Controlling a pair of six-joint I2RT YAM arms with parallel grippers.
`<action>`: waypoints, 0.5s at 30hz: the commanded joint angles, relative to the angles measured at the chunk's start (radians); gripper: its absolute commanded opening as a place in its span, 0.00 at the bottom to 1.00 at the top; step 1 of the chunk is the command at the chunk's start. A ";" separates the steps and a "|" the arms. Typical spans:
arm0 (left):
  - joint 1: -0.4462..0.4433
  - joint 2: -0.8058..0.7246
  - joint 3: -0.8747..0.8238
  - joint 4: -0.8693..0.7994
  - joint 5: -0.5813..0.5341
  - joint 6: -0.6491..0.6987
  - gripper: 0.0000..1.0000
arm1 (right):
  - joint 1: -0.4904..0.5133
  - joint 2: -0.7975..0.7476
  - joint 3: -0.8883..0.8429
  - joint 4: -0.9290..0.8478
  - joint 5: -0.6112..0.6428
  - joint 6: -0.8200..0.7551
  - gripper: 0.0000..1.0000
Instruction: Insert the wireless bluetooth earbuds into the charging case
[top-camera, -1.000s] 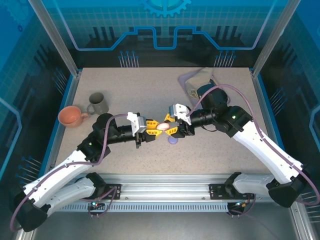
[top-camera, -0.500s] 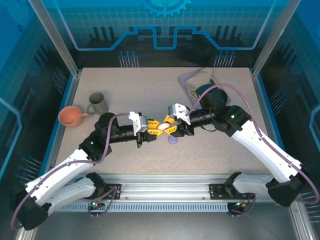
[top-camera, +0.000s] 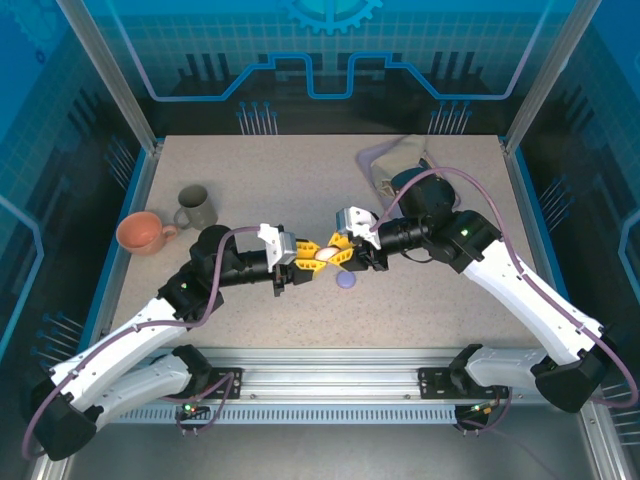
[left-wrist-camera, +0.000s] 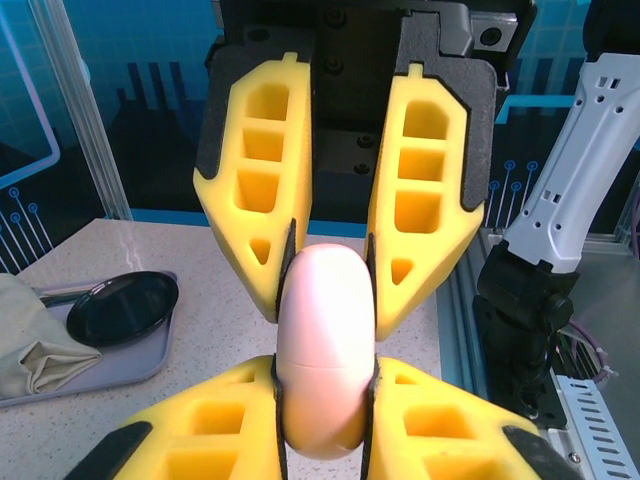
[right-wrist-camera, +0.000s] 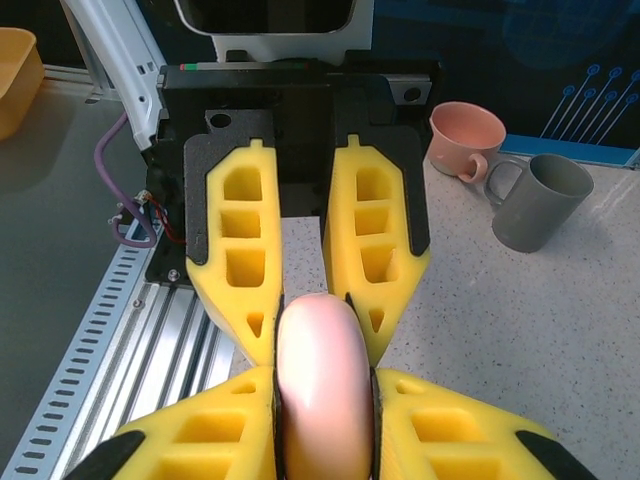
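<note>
The pale pink charging case (top-camera: 323, 256) was held above the table (top-camera: 300, 180) centre. The left gripper (top-camera: 310, 260) clamped its 9 o'clock end and the right gripper (top-camera: 337, 252) its 3 o'clock end. The shell looked smooth, rigid, light and probably slippery, so its broad sides seemed best for gripping.

The right claw (top-camera: 339, 253), spread wider a second ago, now pinches the pale pink case (top-camera: 326, 255) gripped by the left claw (top-camera: 312, 258).

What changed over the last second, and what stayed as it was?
The right tool closed onto the pale pink case that the left tool was already gripping; both now hold it. The lavender disc, orange mug and grey mug stayed put.
</note>
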 joint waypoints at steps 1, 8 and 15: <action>-0.005 -0.010 0.028 0.011 -0.016 0.005 0.31 | 0.004 0.000 -0.014 -0.021 0.013 0.028 0.24; -0.006 -0.064 -0.013 -0.070 -0.099 0.008 0.64 | -0.050 0.025 -0.024 -0.031 0.148 0.131 0.24; -0.004 -0.216 -0.082 -0.113 -0.285 -0.024 0.76 | -0.056 0.080 -0.137 0.081 0.198 0.426 0.22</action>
